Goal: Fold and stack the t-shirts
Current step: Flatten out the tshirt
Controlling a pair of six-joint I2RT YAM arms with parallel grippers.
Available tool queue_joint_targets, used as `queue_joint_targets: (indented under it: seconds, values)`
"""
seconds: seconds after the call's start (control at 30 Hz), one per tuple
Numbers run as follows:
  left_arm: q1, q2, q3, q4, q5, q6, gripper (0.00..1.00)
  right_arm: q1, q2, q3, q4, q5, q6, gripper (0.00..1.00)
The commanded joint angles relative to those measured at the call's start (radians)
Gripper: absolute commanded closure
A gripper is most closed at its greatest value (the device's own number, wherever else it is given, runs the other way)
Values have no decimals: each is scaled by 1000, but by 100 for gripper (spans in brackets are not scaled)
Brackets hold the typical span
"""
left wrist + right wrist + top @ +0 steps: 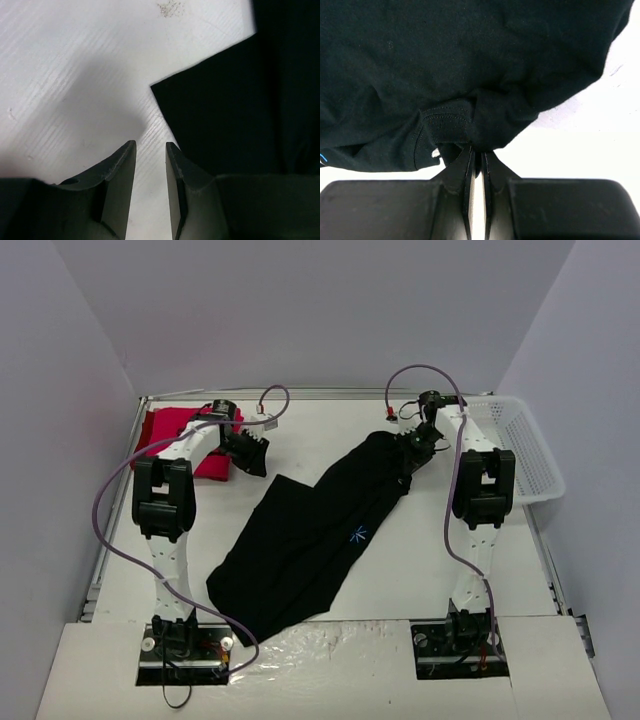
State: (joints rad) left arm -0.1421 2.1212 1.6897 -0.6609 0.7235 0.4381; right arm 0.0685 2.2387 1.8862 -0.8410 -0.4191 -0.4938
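Observation:
The black t-shirt (pixel 300 540) lies stretched diagonally across the table, its blue starburst mark (pixel 358 535) facing up. My right gripper (pixel 413 447) is at the shirt's far right end, shut on a bunch of black cloth (pixel 470 60) beside the ribbed collar (pixel 445 122). The red t-shirt (pixel 170 428) lies folded at the far left. My left gripper (pixel 250 452) hovers between the red shirt and the black one. In the left wrist view its jaws (pixel 151 145) stand a little apart over bare table, with nothing between them. A corner of the black t-shirt (pixel 240 110) lies just right of them.
A white mesh basket (pixel 525 455) stands at the right edge of the table, beside the right arm. Purple cables loop off both arms. White walls close in the table on three sides.

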Motion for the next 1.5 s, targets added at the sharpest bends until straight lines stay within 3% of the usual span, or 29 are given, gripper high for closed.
queue_joint_targets:
  seconds: [0.0, 0.07, 0.2, 0.83, 1.1, 1.33, 1.4, 1.47]
  values:
    - [-19, -9, 62, -55, 7, 31, 71, 14, 4, -18, -32, -6, 6, 100]
    - [-30, 9, 67, -60, 1, 39, 73, 17, -2, -25, -30, -4, 6, 100]
    - [-42, 31, 74, -57, 7, 33, 65, 24, -10, -39, -27, 0, 3, 100]
    - [-103, 144, 189, -88, -35, -2, 67, 34, -7, -73, -10, 28, -6, 100]
    - [-151, 145, 154, -106, -93, 21, 68, 37, -1, -87, -7, 32, -14, 100]
    - [-189, 154, 136, -109, -260, -4, 81, 42, -4, -95, -6, 39, -17, 100]
    - [-191, 154, 128, -97, -297, -25, 96, 45, -5, -99, -3, 43, -19, 100]
    - [-192, 155, 120, -94, -312, -25, 98, 44, -5, -104, -1, 45, -19, 100]
